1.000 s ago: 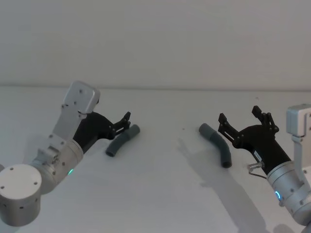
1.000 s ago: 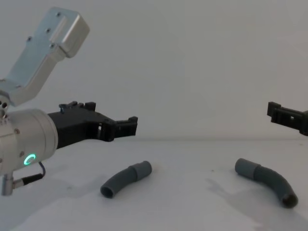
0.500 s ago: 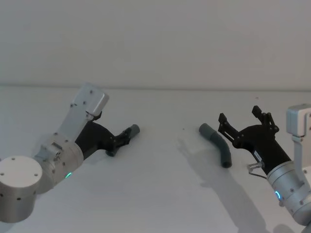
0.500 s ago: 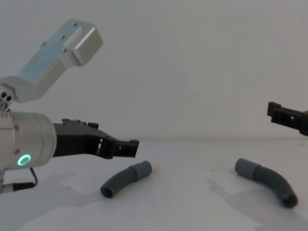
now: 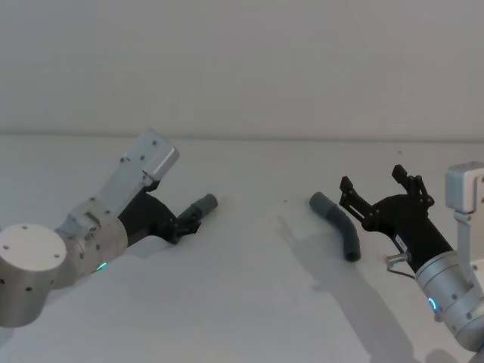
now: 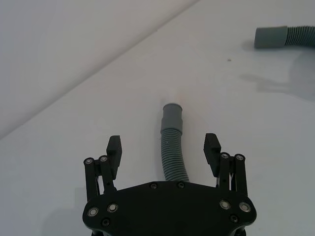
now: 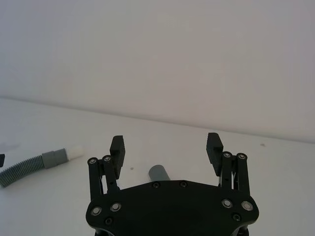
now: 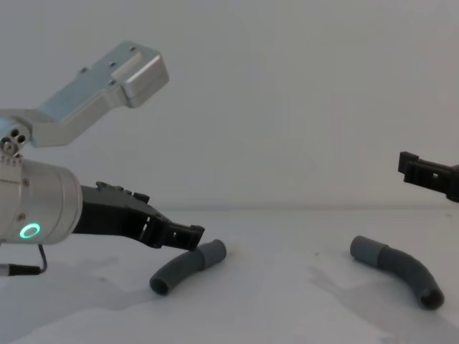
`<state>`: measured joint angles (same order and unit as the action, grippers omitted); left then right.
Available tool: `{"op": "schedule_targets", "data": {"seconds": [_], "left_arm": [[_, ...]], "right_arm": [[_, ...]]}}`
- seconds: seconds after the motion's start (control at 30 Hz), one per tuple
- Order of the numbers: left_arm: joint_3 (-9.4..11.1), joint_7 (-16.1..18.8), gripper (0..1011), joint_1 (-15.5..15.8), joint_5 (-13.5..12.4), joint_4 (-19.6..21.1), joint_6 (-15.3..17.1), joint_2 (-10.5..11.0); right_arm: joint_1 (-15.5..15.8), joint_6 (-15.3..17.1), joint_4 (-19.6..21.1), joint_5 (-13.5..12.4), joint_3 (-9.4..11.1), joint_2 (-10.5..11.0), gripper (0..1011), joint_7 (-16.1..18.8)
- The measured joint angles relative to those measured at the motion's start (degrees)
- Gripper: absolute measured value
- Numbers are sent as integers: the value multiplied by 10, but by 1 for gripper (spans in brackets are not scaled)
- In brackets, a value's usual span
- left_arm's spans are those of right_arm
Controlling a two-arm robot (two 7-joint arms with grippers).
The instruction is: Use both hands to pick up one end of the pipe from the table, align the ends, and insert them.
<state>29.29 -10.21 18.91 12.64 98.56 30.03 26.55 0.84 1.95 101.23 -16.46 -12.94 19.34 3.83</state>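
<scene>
Plain white matt table (image 5: 249, 302) meets a pale wall (image 5: 242, 60) of nearly the same colour along its far edge. Thick silver cylindrical left arm (image 5: 45, 265), green ring lit, reaches in low from the left. Its black jawed left gripper (image 5: 185, 225) sits close above the table with jaws spread. In the left wrist view the left gripper (image 6: 163, 142) straddles the ribbed run of the left-hand short curved dark-grey hose piece (image 6: 172, 152), a finger on either side and neither touching it; nothing is grasped. From the head, the gripper body covers that piece's plain end and middle. Black jawed right gripper (image 5: 374, 180), on the right arm (image 5: 454, 295), hangs raised with jaws wide and unloaded, just right of the second curved dark-grey ribbed hose piece (image 5: 340, 231), apart from it. Both pieces lie flat on the table, well apart. The left piece's smooth lighter grey cuff (image 8: 211, 253) points away from the gripper, towards the wall. The right piece's cuff (image 8: 366, 251) is at its far-left end, with its dark open end nearer the robot.
</scene>
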Motion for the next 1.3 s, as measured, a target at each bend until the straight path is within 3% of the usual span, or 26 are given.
{"op": "schedule_targets", "data": {"seconds": [0.83, 1.3], "left_arm": [[3, -71, 1001, 45, 13, -72, 12, -10], [18, -98, 1001, 75, 4, -113, 16, -22]], "right_arm": [[0, 0, 0, 0, 0, 0, 1003, 0], [0, 0, 0, 0, 0, 0, 1003, 0]]}}
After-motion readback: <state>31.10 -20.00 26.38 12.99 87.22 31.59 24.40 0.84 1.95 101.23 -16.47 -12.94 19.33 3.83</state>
